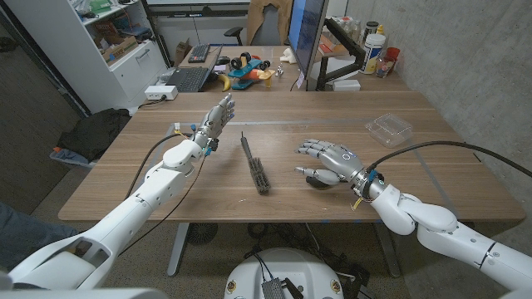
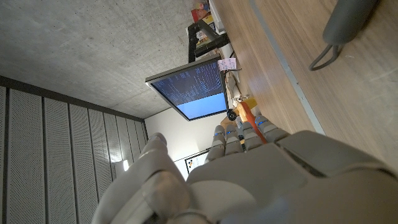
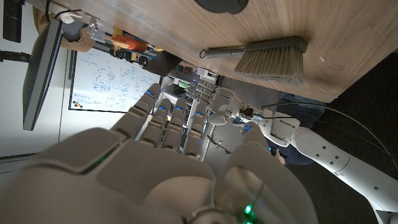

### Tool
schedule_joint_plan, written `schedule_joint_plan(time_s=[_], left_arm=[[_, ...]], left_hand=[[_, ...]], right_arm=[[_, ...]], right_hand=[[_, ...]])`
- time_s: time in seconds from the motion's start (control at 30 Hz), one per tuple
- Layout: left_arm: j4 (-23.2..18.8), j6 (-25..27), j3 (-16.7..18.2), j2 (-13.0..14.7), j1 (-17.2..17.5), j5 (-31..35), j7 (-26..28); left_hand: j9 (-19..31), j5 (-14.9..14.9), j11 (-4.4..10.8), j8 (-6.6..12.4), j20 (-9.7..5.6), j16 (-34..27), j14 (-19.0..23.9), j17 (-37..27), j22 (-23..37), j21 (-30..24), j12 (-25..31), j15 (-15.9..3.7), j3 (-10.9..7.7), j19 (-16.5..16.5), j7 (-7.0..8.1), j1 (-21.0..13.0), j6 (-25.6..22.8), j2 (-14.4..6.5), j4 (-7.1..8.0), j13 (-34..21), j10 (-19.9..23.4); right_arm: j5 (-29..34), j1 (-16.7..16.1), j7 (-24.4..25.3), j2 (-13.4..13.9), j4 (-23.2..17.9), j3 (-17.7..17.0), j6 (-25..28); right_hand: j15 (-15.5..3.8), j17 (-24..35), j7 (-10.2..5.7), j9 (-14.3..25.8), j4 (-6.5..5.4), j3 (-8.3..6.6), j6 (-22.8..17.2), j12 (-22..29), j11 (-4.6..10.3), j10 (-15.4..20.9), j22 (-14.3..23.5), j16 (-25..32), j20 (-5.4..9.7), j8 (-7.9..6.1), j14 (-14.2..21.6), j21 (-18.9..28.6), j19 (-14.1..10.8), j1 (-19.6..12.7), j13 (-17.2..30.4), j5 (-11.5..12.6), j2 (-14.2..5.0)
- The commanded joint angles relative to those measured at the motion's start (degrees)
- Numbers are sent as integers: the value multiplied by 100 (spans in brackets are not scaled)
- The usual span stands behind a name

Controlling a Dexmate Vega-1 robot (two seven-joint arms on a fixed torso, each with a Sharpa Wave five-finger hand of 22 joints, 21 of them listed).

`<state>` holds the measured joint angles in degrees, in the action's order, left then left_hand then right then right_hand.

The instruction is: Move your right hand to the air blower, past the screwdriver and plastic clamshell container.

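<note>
My right hand [image 1: 328, 158] hovers low over the table right of centre, fingers spread and pointing left, holding nothing. A dark rounded air blower [image 1: 318, 178] lies just at its near side by the thumb; whether they touch I cannot tell. The right wrist view shows the blower [image 3: 221, 5] beyond my fingers [image 3: 168, 118]. No screwdriver is visible; a dark brush [image 1: 256, 164] lies at the table's middle, left of the right hand, seen too as brush [image 3: 267, 55]. The clear plastic clamshell container [image 1: 389, 129] sits at the far right. My left hand [image 1: 218, 116] is raised, fingers pointing forward, empty.
The wooden table [image 1: 150, 174] has bare surface at left and along the front. A black cable [image 1: 432, 148] runs from my right wrist across the table's right side. A monitor [image 1: 303, 33], keyboard [image 1: 189, 78] and bottles [image 1: 378, 50] stand on desks beyond the far edge.
</note>
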<state>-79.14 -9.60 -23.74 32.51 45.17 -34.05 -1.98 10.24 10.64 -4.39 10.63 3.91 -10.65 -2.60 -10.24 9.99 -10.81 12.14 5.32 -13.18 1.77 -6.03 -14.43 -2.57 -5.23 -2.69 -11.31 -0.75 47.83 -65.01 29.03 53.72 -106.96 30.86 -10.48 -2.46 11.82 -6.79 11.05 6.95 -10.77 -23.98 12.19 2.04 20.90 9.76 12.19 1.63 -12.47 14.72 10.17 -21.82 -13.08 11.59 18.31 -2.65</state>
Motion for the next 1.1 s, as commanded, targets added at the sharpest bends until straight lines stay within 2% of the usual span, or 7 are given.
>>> schedule_joint_plan(time_s=[0.03,0.1,0.23,1.1], left_arm=[[50,-3,-12,-24,-17,-21,-37],[42,-2,-11,-14,-18,-13,-35],[10,0,6,3,-6,-14,-16],[-75,-27,69,63,107,-46,30]], left_hand=[[11,24,0,24,34,-18,-5,-32,18,-41,10,26,-10,4,-38,13,-45,-46,-39,-12,8],[11,24,1,23,36,-17,-8,-32,18,-40,10,29,-10,5,-39,13,-42,-46,-40,-12,9],[11,24,6,23,39,-18,-6,-32,18,-40,8,33,-11,6,-37,14,-42,-48,-40,-12,3],[12,24,21,28,-18,-11,-31,-31,18,-37,7,2,-15,14,-30,17,-67,-54,-47,-12,0]], right_arm=[[196,86,-27,-18,34,185,220],[216,115,-56,-22,47,212,253],[238,180,-94,-40,83,268,290],[108,321,-305,-113,202,521,363]], right_hand=[[-163,14,-19,18,-2,-14,-95,-2,0,61,8,-17,10,-33,-14,-7,63,-12,7,35,-3],[-154,19,-51,19,-19,-33,-134,1,55,82,9,-15,33,-41,-15,3,80,-9,6,46,-54],[-122,19,-86,19,-22,-37,-164,-6,73,76,9,-17,24,-45,-23,4,112,-7,6,54,-64],[-86,17,-154,18,-15,-26,-191,-26,58,56,10,-26,-41,-28,-54,19,194,4,4,66,-35]])
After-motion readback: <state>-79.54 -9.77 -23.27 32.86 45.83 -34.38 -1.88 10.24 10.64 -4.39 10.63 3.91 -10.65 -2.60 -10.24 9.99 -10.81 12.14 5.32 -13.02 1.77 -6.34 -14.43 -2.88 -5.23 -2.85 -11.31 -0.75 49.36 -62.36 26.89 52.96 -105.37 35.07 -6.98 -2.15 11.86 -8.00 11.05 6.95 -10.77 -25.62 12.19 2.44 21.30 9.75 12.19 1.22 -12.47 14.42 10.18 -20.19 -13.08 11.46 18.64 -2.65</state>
